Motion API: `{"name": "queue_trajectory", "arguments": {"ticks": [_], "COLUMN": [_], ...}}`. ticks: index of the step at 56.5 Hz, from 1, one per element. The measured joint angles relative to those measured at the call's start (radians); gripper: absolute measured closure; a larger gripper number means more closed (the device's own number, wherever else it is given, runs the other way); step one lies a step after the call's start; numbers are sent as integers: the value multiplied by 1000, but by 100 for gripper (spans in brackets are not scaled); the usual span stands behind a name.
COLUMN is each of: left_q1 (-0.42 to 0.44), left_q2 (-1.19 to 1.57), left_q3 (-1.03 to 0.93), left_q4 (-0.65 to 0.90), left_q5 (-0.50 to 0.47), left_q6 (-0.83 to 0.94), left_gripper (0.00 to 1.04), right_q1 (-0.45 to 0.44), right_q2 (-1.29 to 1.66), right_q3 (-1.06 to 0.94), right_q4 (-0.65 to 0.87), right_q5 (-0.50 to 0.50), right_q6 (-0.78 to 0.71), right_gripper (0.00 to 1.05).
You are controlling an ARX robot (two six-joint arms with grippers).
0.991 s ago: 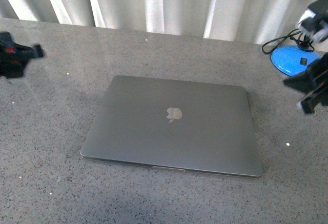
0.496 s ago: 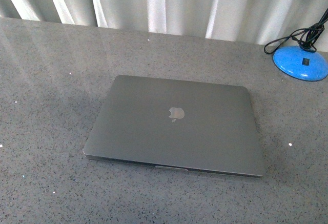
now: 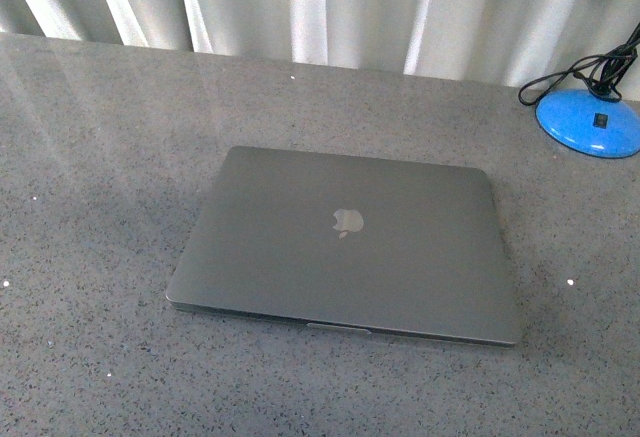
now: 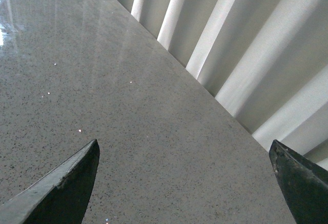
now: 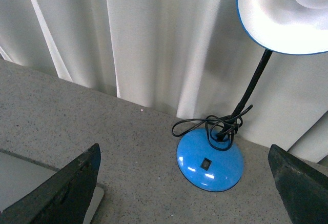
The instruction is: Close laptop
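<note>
The space-grey laptop (image 3: 345, 245) lies flat on the grey speckled table (image 3: 90, 157) with its lid fully down and the apple logo facing up. Neither gripper shows in the front view. A corner of the laptop (image 5: 20, 185) shows in the right wrist view. My left gripper (image 4: 184, 183) is open and empty, with only bare tabletop between its fingertips. My right gripper (image 5: 184, 188) is open and empty, hovering over the table beside the laptop's corner and facing a blue lamp.
A desk lamp with a blue base (image 3: 590, 124) (image 5: 210, 159), black cord and white shade (image 5: 279, 14) stands at the table's back right. White curtains (image 3: 330, 7) hang behind the table's far edge.
Both grippers were at the left and right edges of the front view earlier and have withdrawn out of it. The laptop stays shut and unmoved.
</note>
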Motion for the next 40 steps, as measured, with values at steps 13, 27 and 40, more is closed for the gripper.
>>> {"name": "queue_trajectory", "arguments": {"ticks": [13, 27, 40], "left_q1": [26, -58, -117], "left_q2": [1, -203, -399], "left_q3": [-139, -276, -359], "left_q4": [269, 214, 98], "left_q5": [616, 590, 532], "left_q6": [297, 398, 412], "left_gripper": [37, 79, 101], "right_q1": [7, 50, 85], "right_q2": [6, -115, -264], "right_q3": [-38, -297, -449], "right_q4": [117, 435, 435], "right_q5": [82, 205, 230], "right_q6": [47, 165, 176], "right_gripper": [16, 58, 103]}}
